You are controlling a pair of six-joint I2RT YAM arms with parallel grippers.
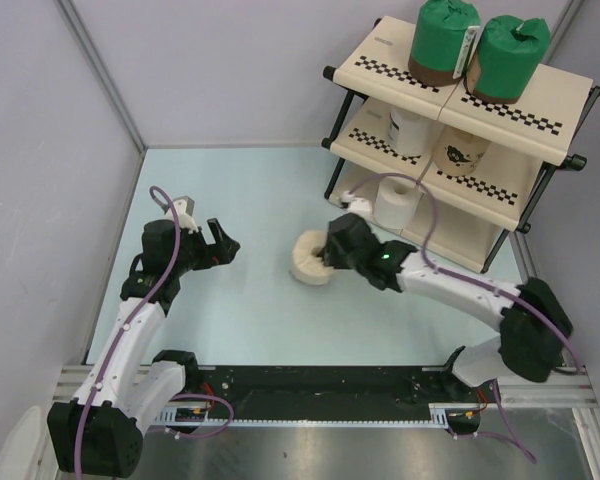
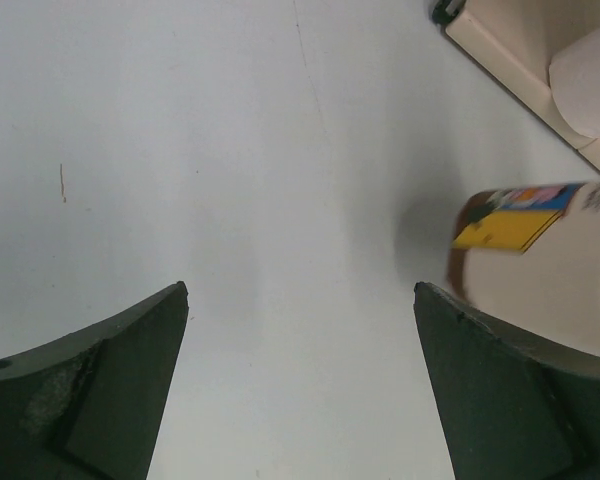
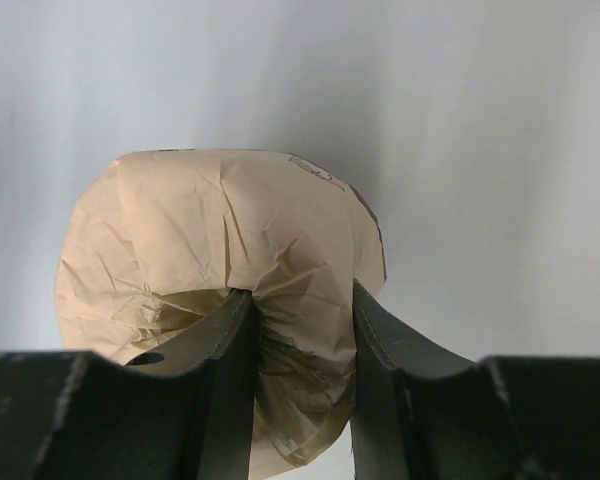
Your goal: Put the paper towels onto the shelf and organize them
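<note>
The shelf (image 1: 510, 115) stands at the far right. Two green-wrapped rolls (image 1: 443, 38) (image 1: 507, 57) stand on its top tier. Two white/cream-wrapped rolls (image 1: 411, 130) (image 1: 462, 152) sit on the middle tier. A bare white roll (image 1: 396, 200) stands on the bottom tier. The tan-wrapped roll (image 1: 308, 258) is held above the table in front of the shelf. My right gripper (image 1: 331, 251) is shut on it, its fingers (image 3: 225, 330) pinching the crumpled wrapper of the tan roll (image 3: 220, 240). My left gripper (image 1: 223, 246) is open and empty, left of the roll; the roll's edge (image 2: 550, 270) shows beside its right finger.
White walls close the table at the left and back. The shelf's bottom corner (image 2: 500, 50) and the bare white roll (image 2: 590, 80) show in the left wrist view. A black rail (image 1: 310, 400) runs along the near edge.
</note>
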